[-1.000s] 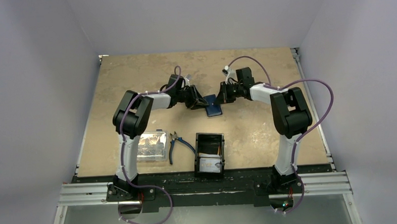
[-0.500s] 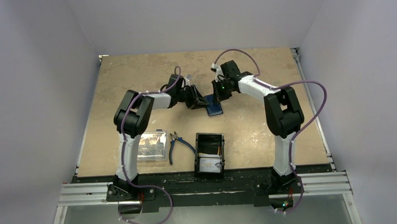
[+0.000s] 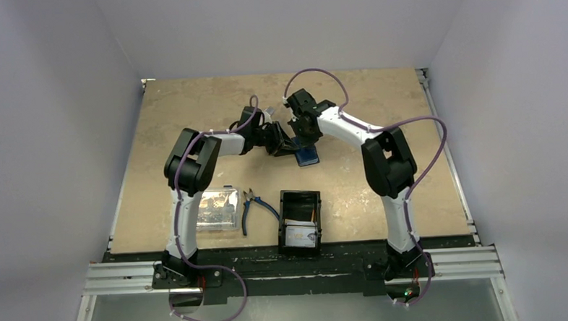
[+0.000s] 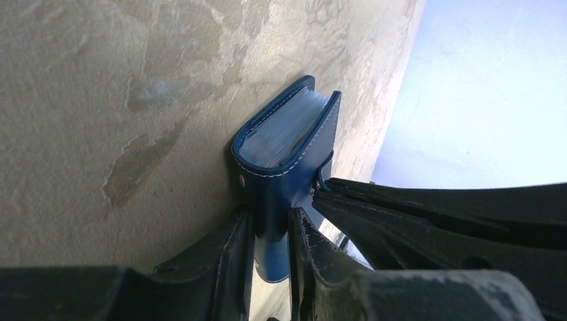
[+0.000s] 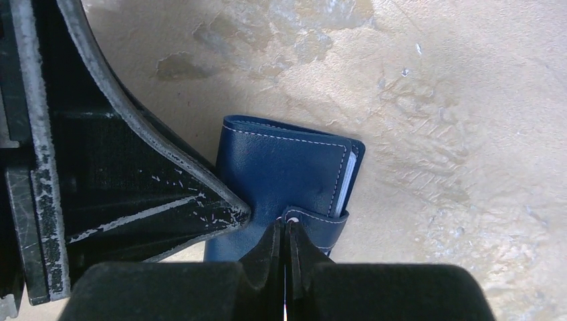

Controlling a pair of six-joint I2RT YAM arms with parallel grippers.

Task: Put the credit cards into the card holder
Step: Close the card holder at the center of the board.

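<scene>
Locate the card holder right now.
Top view: the card holder lies mid-table, just beyond the black tray. The left gripper clamps it; the right gripper's shut tips sit at its edge.

White arms (image 3: 226, 143) — purple cables (image 3: 446, 135) (scuffed black end effector (image 4: 271, 215))

Overhead view: light is even and diffuse, falling from above. The table (image 3: 193, 128) reads uniformly, and the walls (image 3: 49, 142) carry a faint lilac cast. Shadows under my arms (image 3: 191, 164) are soft and short. Small items lack fine detail.

Left wrist view: the card holder (image 4: 281, 167) is sharp, its stitching legible, with a soft shadow on the table beside it. The background wall is nearly washed out. My left gripper (image 4: 271, 224) is underexposed and blurred at the bottom edge.

Right wrist view: the table is bright, with a mild sheen on the card holder. My right gripper (image 5: 284, 234) is black and defocused near the lens.
</scene>
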